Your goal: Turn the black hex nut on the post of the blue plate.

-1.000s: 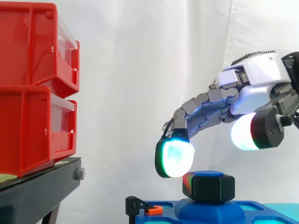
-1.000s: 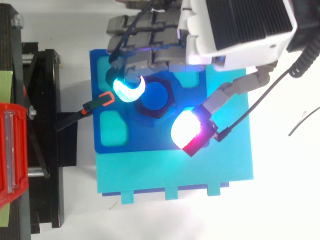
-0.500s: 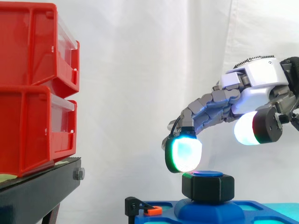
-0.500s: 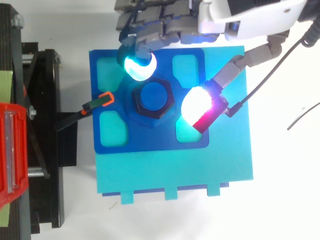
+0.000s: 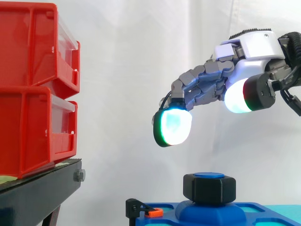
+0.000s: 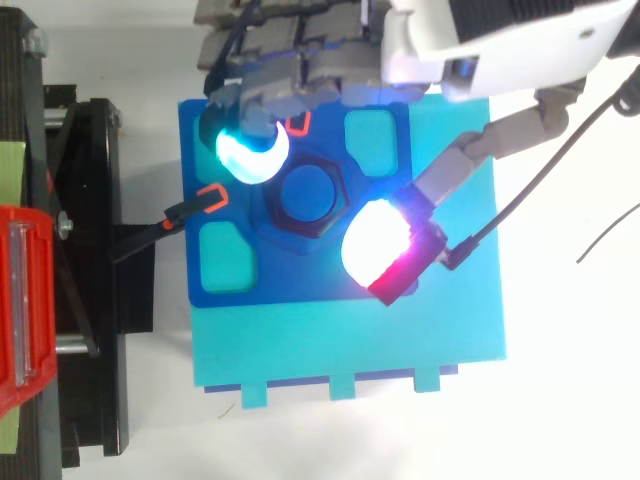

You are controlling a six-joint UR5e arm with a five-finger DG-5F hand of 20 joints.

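The black hex nut [image 5: 209,188] [image 6: 304,194] sits on the blue post of the blue plate [image 5: 254,212] [image 6: 300,275], its blue top showing. My hand [image 5: 221,89] [image 6: 300,75] hovers well above it, coming in from the right. Its fingers are lightly bent and spread, the thumb held apart, and nothing sits between them. One glowing fingertip [image 5: 172,128] hangs up and left of the nut. In the top view the fingertip [image 6: 245,152] and the thumb pad [image 6: 378,240] flank the nut without touching it.
Red bins [image 5: 37,89] stand stacked on a black stand [image 5: 37,193] at the left. A black clamp with an orange tip [image 5: 148,210] [image 6: 205,200] holds the plate's left edge. The plate lies on a cyan base [image 6: 350,340].
The hand has lifted off from beside the nut and now hangs higher, with its fingertip shifted left. The nut stays on the post.
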